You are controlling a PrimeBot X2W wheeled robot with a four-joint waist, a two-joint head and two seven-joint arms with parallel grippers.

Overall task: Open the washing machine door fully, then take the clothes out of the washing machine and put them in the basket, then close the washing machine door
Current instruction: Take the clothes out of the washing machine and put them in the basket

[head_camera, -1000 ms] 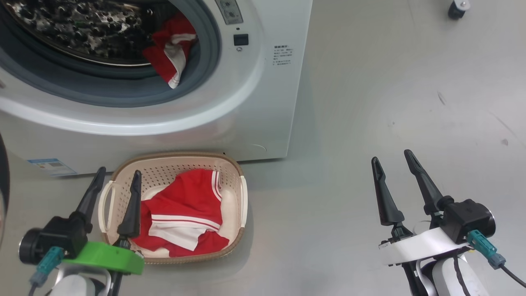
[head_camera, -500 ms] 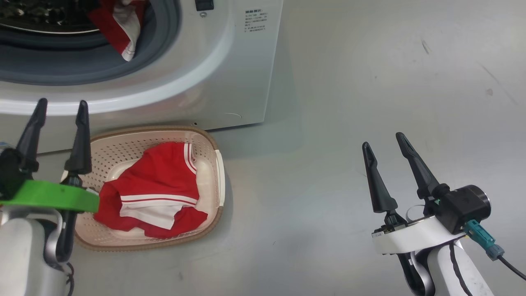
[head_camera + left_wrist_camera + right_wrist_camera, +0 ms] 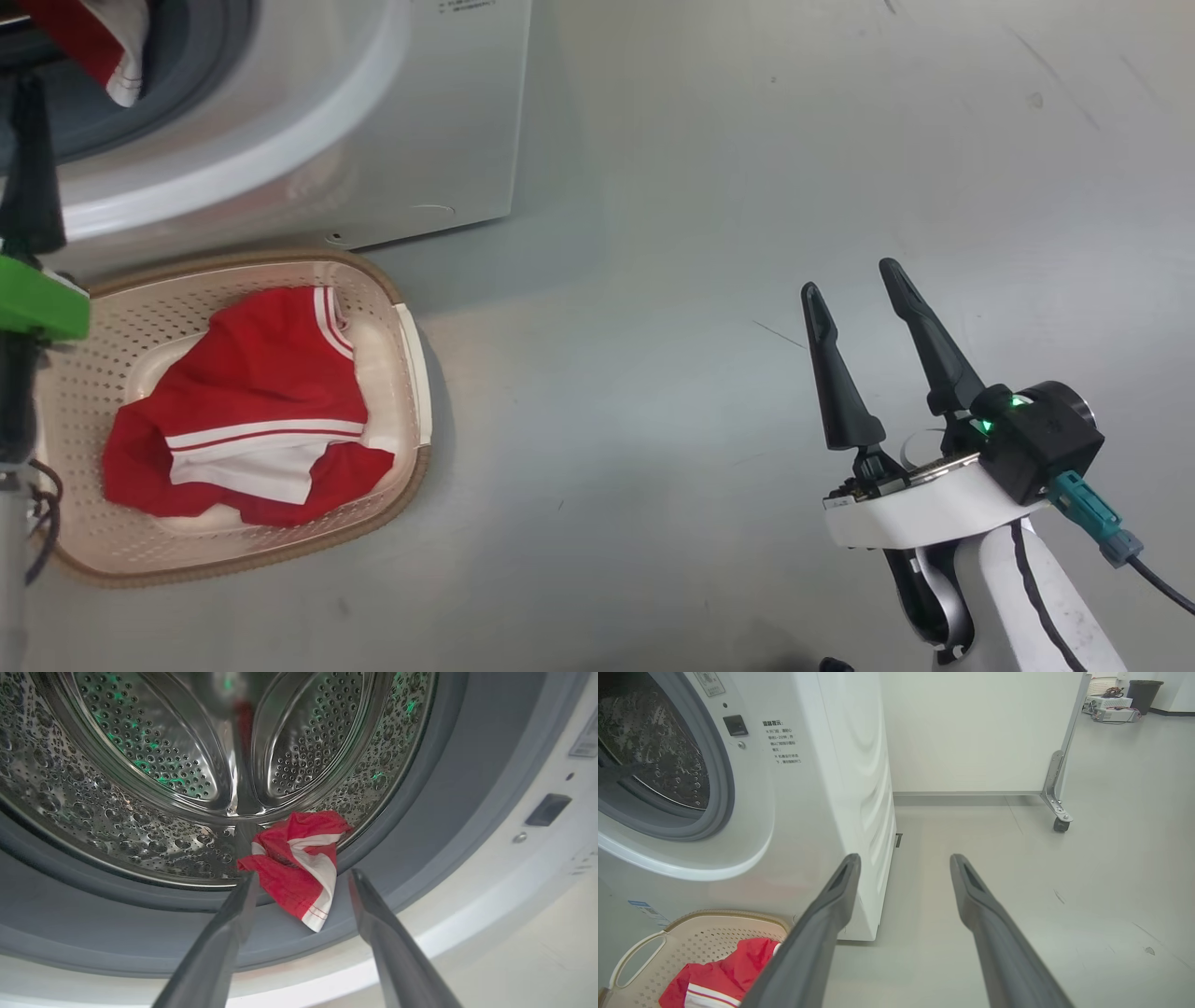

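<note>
Nearest, R gripper [image 3: 848, 276] hangs low over bare grey floor [image 3: 653, 327], well right of the machine. Its fingers are spread wide and hold nothing; white forearm and black cam housing w/ green light sit behind it. L gripper [image 3: 303, 872] is up at the machine's mouth, fingers also wide apart, empty. Its green wrist collar [image 3: 37, 299] shows at head view's left edge, above the left end of the cream basket [image 3: 233, 261]. That sits on the floor just in front of the washing machine [image 3: 373, 140], toward its R front corner; gap or contact at the base unclear. Inside it is a red garment [image 3: 243, 401] w/ white stripes and white panel, crumpled, covering most of the bottom. Further in, L wrist cam looks into the open mouth. A second red piece [image 3: 294, 868], red w/ white band, lies at the drum's lower front edge and droops over the lip onto grey rubber seal [image 3: 93, 933], corner hanging down. L fingertips sit either side of that corner in the view; can't tell how far short of the cloth. Steel drum [image 3: 140, 765] is behind, dimpled, w/ green glints. Black latch socket [image 3: 546, 809] sits on the white front, right of the seal. Farthest, via R wrist cam: white partition [image 3: 971, 732] on a castor leg, dark bin [image 3: 1143, 695] in back corner.
</note>
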